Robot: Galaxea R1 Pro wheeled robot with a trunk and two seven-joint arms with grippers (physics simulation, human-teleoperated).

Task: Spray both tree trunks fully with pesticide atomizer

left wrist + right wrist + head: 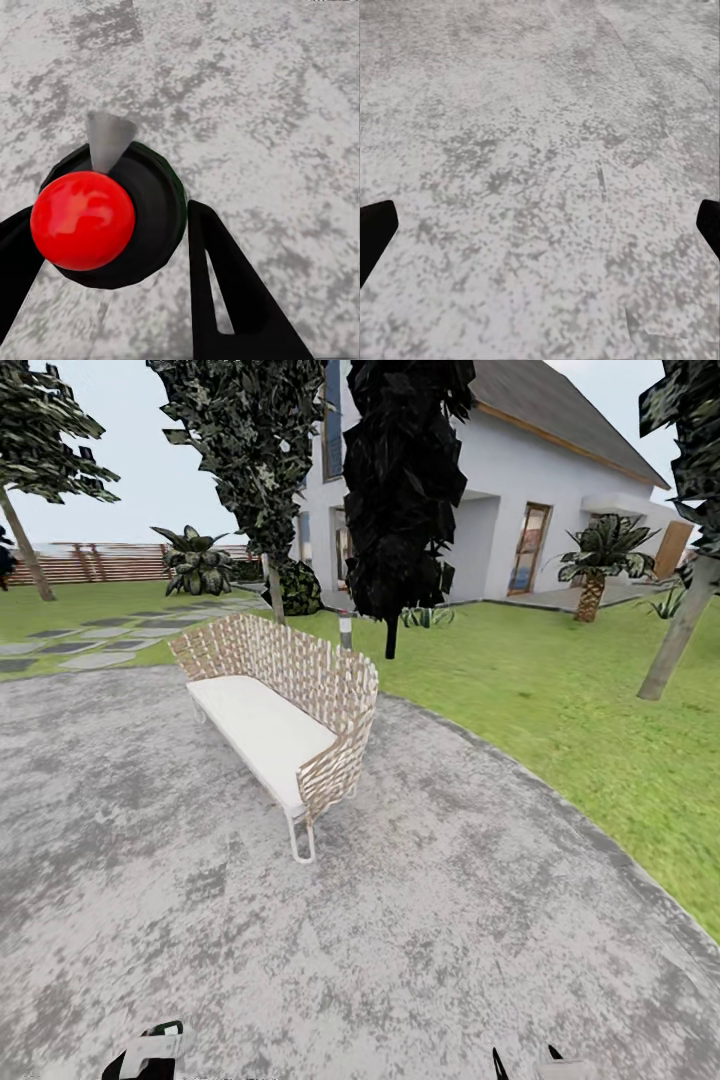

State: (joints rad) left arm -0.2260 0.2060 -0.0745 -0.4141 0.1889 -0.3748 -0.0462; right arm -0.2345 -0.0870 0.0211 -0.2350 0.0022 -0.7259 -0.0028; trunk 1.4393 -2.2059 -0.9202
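Observation:
The pesticide atomizer [82, 219], a black bottle with a round red cap and a grey nozzle, sits between the black fingers of my left gripper [109, 236], which is shut on it above grey paving. At the head view's bottom edge my left gripper [150, 1055] shows only in part. My right gripper [540, 225] is open with nothing between its fingertips, over the same paving. One tree with a bare leaning trunk [680, 630] stands on the lawn at far right. Another bare trunk [27, 550] rises far left near the slat fence [90, 563].
A woven bench [285, 705] with a white cushion stands on the round grey paving [400, 920] ahead. Behind it are a black column tree [405, 480], a narrow dark-green tree [250, 440], a palm [595, 575], stepping stones [90, 635] and a white house [520, 490].

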